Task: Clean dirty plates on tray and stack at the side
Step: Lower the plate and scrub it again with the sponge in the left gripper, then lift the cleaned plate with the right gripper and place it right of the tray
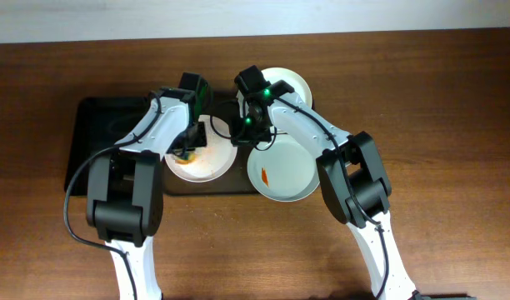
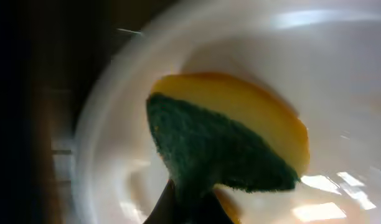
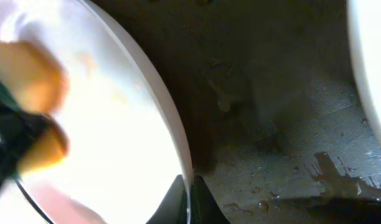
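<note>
Three white plates, one dark tray, one sponge and two arms are over the brown tabletop. The first plate lies on the right part of the tray and carries orange-yellow dirt. The second plate, just to its right, has one small orange smear. The third plate sits behind the second and looks plain white. Both arms reach forward and bend inward toward the first plate. The left claw points down, closed on the yellow and green sponge, which presses on this plate. The right claw pinches the right rim of the same plate between its two fingers.
</note>
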### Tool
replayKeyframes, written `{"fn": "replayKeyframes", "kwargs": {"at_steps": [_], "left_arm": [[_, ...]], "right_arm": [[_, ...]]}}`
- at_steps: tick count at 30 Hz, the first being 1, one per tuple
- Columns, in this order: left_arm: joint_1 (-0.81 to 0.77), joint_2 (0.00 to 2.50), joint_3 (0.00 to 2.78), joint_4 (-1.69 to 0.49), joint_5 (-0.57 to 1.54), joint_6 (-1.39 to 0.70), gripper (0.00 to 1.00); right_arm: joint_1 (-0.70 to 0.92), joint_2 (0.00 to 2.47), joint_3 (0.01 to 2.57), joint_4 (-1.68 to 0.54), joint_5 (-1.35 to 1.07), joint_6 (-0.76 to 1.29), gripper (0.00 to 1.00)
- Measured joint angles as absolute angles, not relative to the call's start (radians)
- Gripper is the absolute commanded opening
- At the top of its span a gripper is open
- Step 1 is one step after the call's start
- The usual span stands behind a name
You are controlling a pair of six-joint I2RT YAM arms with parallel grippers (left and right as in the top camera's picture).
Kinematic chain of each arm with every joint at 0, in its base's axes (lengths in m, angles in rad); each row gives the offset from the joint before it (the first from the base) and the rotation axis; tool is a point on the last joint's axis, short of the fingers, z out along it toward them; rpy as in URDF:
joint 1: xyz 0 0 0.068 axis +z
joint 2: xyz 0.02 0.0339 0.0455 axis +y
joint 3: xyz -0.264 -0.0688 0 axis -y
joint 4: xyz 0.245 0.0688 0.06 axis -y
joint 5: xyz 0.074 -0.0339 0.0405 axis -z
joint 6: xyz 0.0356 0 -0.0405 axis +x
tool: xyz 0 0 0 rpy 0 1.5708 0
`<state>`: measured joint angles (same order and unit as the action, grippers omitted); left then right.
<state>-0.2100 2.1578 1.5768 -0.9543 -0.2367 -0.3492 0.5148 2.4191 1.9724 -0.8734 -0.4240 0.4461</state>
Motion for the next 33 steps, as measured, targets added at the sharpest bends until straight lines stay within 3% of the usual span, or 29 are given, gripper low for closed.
{"fn": "replayKeyframes", "kwargs": {"at_steps": [4,6,12,17,24,28,33], "left_arm": [[-0.207,2.168,1.563,-0.956,-0.416,-0.4,0.01],[-0.204,2.183,1.625,-1.025,-0.391,-0.41,0.01],[-0.193,2.205,2.149,-1.259,-0.332,-0.405,0.01],[-0.186,2.203,2.22,-1.294,-0.288,-0.404,0.01],[-0.062,2.203,2.22,-1.245,-0.107,-0.404,0.01],[-0.026,2.203,2.22,-1.245,-0.049,-0.404,0.01],[-0.039,2.203,2.22,-1.239,0.08,-0.378,0.01]], "right_arm": [[0.517,2.419,1.972,-0.873,-0.434,0.448,0.04],[0.517,2.419,1.972,-0.875,-0.434,0.449,0.04],[0.513,2.419,1.973,-0.885,-0.426,0.449,0.04],[0.513,2.397,1.973,-0.928,-0.379,0.419,0.04],[0.517,2.033,2.027,-1.044,0.015,0.3,0.04],[0.574,2.011,2.028,-1.083,0.312,0.258,0.04],[0.754,2.011,2.028,-1.085,0.786,0.289,0.04]]}}
